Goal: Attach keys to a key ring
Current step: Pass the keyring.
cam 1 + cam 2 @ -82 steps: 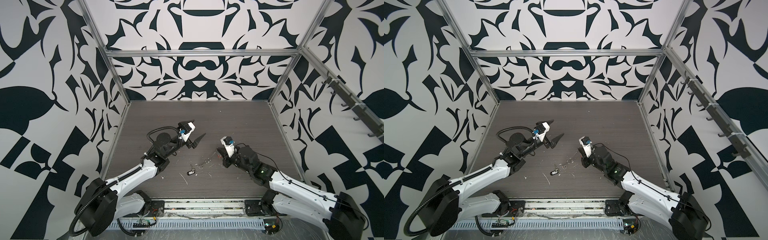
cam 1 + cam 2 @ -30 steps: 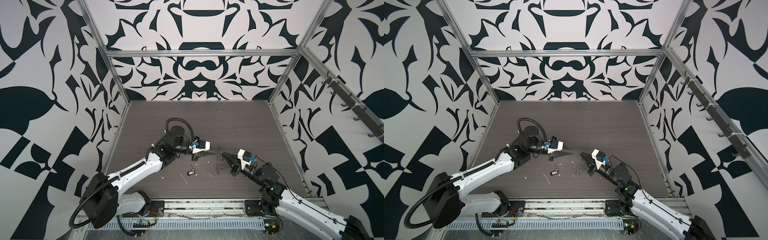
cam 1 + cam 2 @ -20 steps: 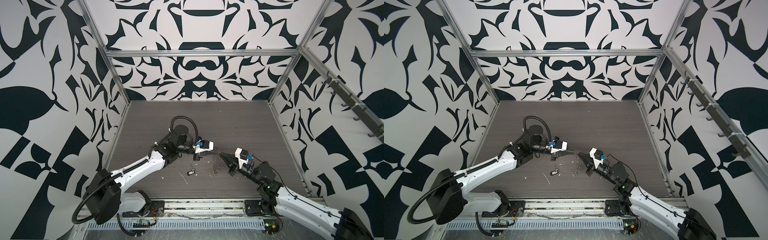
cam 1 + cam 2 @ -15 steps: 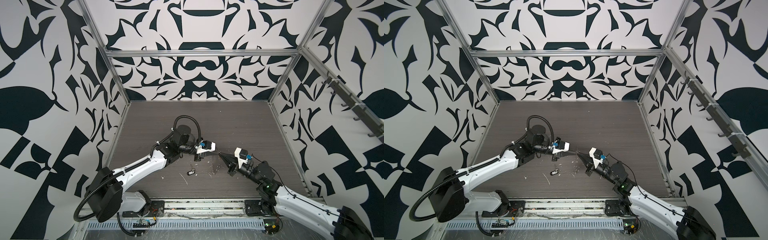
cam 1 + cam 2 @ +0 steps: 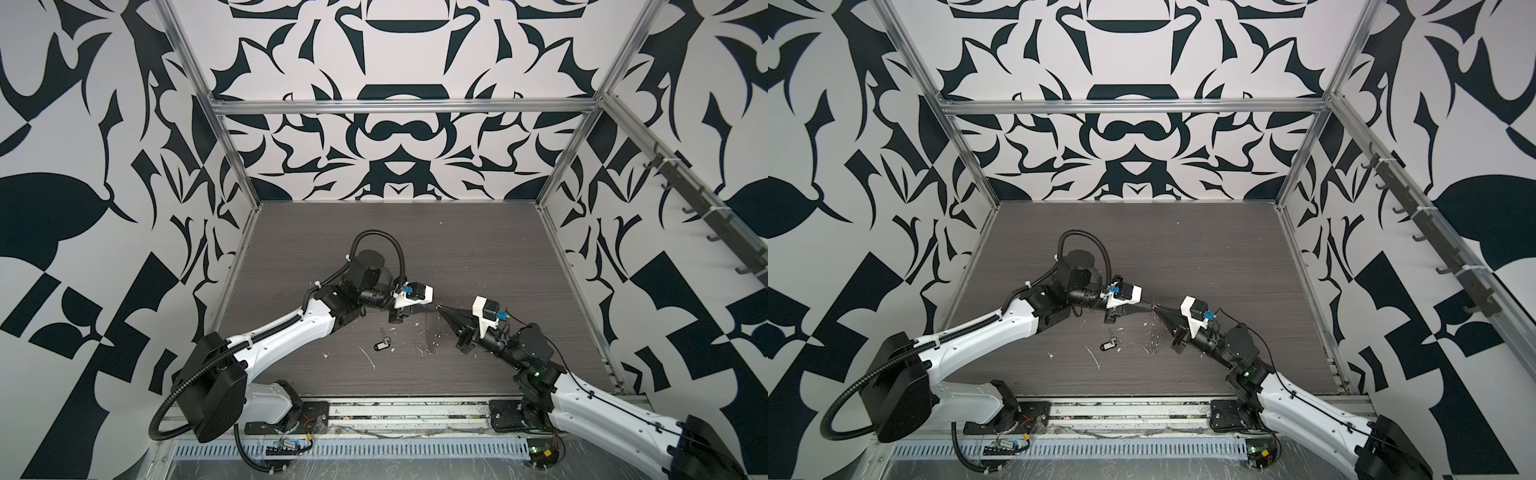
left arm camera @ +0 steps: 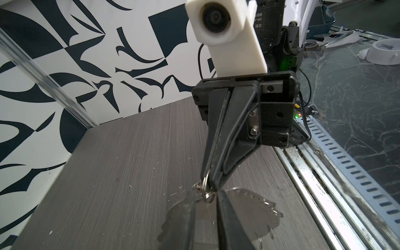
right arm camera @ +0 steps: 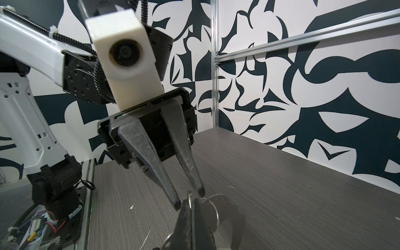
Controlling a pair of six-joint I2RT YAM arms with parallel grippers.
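Observation:
My right gripper (image 5: 439, 308) (image 6: 208, 183) is shut on the key ring (image 5: 430, 332) (image 6: 249, 207), pinching a small metal loop at its rim. The thin grey see-through hoop hangs below the tips, above the table. My left gripper (image 5: 432, 306) (image 7: 189, 199) faces it tip to tip. Its fingers stand slightly open on either side of that pinched loop, and nothing is clamped between them. One bunch of keys (image 5: 381, 344) (image 5: 1108, 345) with a black tag lies on the table in both top views, below the left gripper. I cannot make out the other keys.
White scraps (image 5: 370, 357) lie scattered on the dark wood-grain table (image 5: 478, 257) around the keys. Patterned walls with aluminium posts (image 5: 243, 249) close in the left, right and back. A metal rail (image 5: 395, 411) runs along the front edge.
The left gripper has moved right and now meets the right gripper's tips. The right gripper has lifted slightly with the hoop hanging from it. The black-tag keys have not moved.

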